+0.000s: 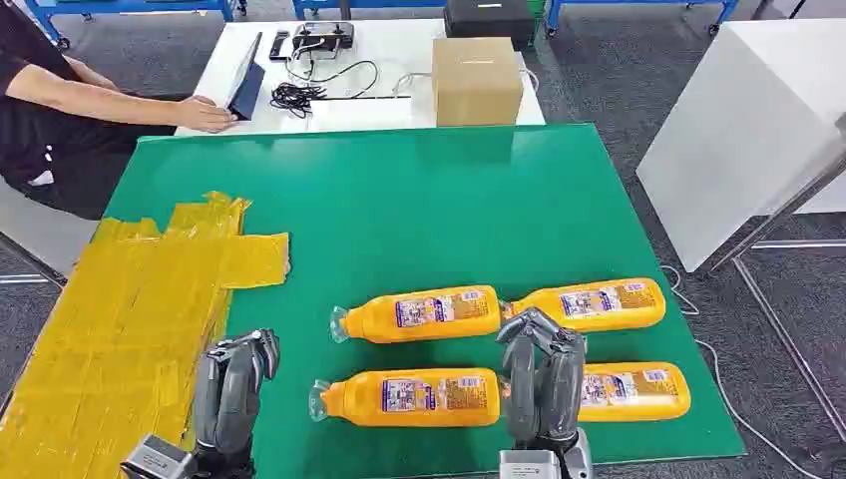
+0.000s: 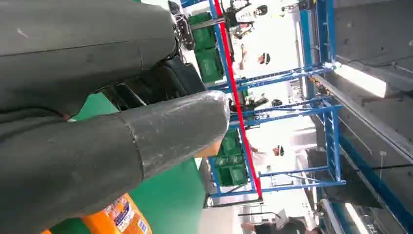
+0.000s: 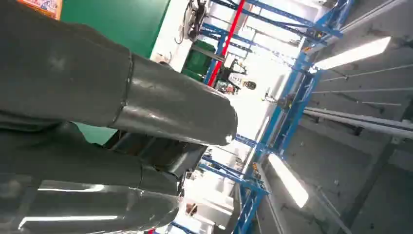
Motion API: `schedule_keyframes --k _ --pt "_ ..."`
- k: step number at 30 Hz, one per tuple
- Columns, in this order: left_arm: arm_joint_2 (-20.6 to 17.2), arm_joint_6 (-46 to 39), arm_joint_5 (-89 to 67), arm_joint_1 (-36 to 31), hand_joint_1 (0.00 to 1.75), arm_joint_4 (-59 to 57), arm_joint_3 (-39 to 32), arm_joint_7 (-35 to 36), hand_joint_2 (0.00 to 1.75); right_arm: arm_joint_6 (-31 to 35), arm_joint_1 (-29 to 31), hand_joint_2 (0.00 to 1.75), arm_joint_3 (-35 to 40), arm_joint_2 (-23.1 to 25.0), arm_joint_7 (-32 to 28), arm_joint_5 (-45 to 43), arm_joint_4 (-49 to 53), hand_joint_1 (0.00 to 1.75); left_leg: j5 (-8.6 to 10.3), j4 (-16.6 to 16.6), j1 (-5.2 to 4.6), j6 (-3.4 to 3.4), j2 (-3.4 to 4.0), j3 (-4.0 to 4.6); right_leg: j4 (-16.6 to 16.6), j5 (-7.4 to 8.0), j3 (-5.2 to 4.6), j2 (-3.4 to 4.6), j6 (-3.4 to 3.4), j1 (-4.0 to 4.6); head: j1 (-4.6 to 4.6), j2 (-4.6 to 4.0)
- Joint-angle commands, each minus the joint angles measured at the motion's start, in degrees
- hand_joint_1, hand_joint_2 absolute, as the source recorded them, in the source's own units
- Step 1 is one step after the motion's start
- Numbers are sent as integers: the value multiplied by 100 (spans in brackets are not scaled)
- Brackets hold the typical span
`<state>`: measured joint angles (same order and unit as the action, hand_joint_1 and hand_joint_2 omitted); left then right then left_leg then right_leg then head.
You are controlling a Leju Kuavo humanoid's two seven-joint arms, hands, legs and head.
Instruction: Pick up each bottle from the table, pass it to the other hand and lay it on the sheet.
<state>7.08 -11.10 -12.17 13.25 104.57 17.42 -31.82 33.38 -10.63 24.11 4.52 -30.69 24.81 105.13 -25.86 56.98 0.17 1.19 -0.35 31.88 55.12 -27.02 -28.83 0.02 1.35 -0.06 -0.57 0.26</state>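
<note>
Along the near edge of the green table [image 1: 399, 190] four orange bottles lie on their sides in two rows, all toward the near right corner. The right hand [image 1: 542, 374] hangs over the gap between the front-left bottle [image 1: 409, 396] and the front-right bottle [image 1: 638, 389], fingers curled downward with nothing in them. The left hand [image 1: 235, 379] hovers beside the yellow sheet [image 1: 130, 309], also holding nothing, fingers loosely bent.

Risk, as I judge it: the bottles lie nearly end to end, so fingers closing on one could nudge its neighbour — the back-left bottle [image 1: 424, 312] and the back-right bottle [image 1: 594, 302] almost touch. They are smooth, glossy, rounded plastic with slick printed labels and narrow clear necks, likely to roll or slip in a loose grip. The sheet is crinkled, patched film along the left edge — its loose flap could snag or shift under a bottle.
</note>
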Motion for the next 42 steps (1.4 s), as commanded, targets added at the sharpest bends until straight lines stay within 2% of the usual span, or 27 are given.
schedule_keyframes --k 1,2,3,4,6,11,13,18,20,27,29,30,38,42 --pt "129 154 862 -786 175 -1244 -281 -796 0 -1994 637 0 -275 -204 -648 -1459 -1395 175 10 -21 2 -2 -1 -24 -25 11 28 -3 2 2 0 0" --pt "129 154 862 -786 99 -1244 -281 -796 0 -1994 637 0 -275 -204 -648 -1459 -1395 175 12 -23 5 -3 -1 -25 -30 14 31 -4 2 5 0 0" --pt "129 154 862 -786 0 -1244 -281 -796 0 -1994 637 0 -275 -204 -648 -1459 -1395 44 11 -24 2 -2 -2 -28 -28 12 32 -5 2 2 0 0" --pt "133 184 842 -757 0 -1195 -249 -758 0 -1983 619 0 -289 -184 -637 -1385 -1364 0 10 -13 2 3 1 -24 -17 10 24 -1 3 1 -2 0" --pt "48 313 881 -714 0 -1112 -180 -698 0 -1934 604 0 -239 -179 -312 -1110 -1334 0 8 -10 2 2 -3 -23 -13 7 28 -6 2 2 0 0" --pt "-7 385 986 -737 0 -1175 -236 -750 0 -1910 587 0 -214 -198 -293 -1103 -1339 0 8 -12 3 4 2 -30 -16 7 34 0 4 3 0 0" --pt "111 416 996 -690 0 -1128 -251 -754 0 -1905 558 0 -219 -229 -283 -1115 -1339 0 9 -10 2 5 -3 -25 -13 6 30 -4 3 2 0 0" --pt "133 415 982 -679 0 -1114 -235 -749 0 -1908 554 0 -229 -234 -279 -1127 -1363 0 9 -8 2 5 -2 -24 -13 8 28 -3 4 3 0 0" --pt "23 392 1006 -776 0 -1233 -240 -751 0 -1925 584 0 -201 -252 -262 -1119 -1371 0 9 -6 -1 7 -4 -19 -6 5 22 -4 4 -1 0 0" --pt "8 391 1006 -782 0 -1236 -254 -752 0 -1926 585 0 -197 -250 -261 -1119 -1370 0 8 -7 2 5 -1 -23 -10 6 25 -1 3 2 0 0" --pt "18 380 1021 -769 0 -1240 -272 -751 0 -2035 600 0 -116 -341 -60 -1065 -1401 0 8 -8 0 6 -1 -24 -10 6 26 -2 3 0 0 0" --pt "15 380 1030 -763 0 -1251 -298 -752 0 -2070 626 175 -31 -437 99 -889 -1453 0 8 -7 0 6 -2 -22 -8 5 24 -2 4 0 0 0" --pt "60 466 1081 -723 0 -1328 -477 -759 0 -2137 786 175 715 -1047 1248 660 -1703 0 8 -8 3 6 5 -24 -12 9 27 5 4 3 0 0" --pt "95 519 1119 -703 0 -1335 -574 -736 0 -2323 935 175 1006 -1259 1655 996 -1822 0 8 -9 2 5 7 -24 -13 9 27 7 4 2 0 0"
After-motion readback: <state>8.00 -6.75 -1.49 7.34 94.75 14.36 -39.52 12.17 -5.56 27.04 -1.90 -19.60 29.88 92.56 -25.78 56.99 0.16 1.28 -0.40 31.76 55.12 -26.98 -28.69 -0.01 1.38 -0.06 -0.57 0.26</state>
